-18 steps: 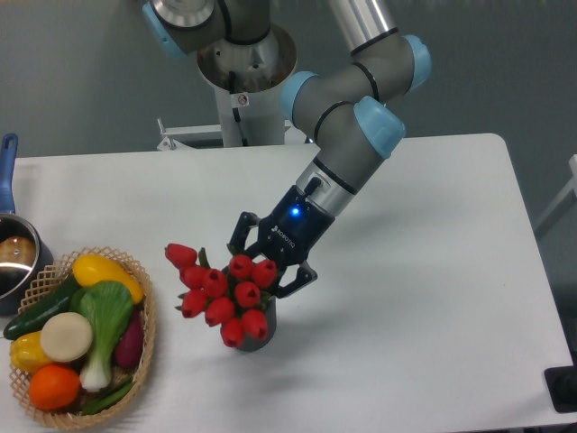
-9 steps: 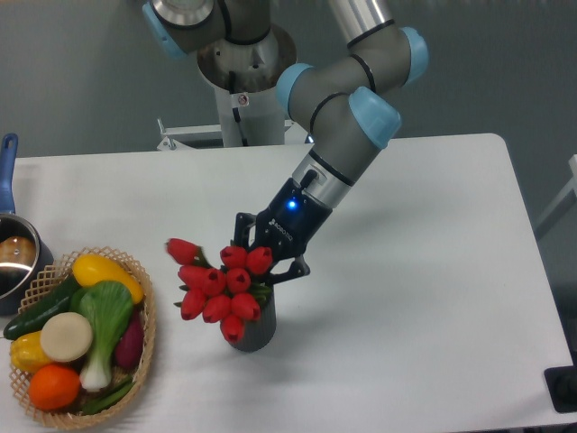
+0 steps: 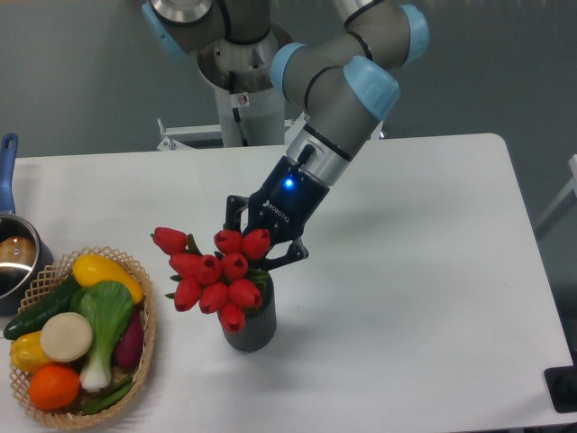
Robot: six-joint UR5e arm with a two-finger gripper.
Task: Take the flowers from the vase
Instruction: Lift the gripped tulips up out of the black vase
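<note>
The white table (image 3: 424, 271) filled most of the view, with a grey wall behind it. The robot arm (image 3: 338, 99), grey with light blue joint caps, reached down from the top toward the middle of the table. At the left edge sat a woven basket (image 3: 142, 347) of vegetables: a yellow squash, a green cucumber, a leek-like stalk, a pale round onion, an orange fruit and a purple piece. Above the basket, partly cut off by the frame, stood a metal pot (image 3: 16, 262) with a blue handle.

The flowers (image 3: 212, 275), a bunch of red tulip buds with bits of green leaf, spread wider than the vase and leaned out to the left. Their stems went down into the mouth of the vase (image 3: 250, 327), a small dark grey ribbed cylinder standing upright on the table near the middle.

The gripper (image 3: 261, 253) was at the upper right of the bunch, its black fingers closed in around the stems just above the vase's mouth.
</note>
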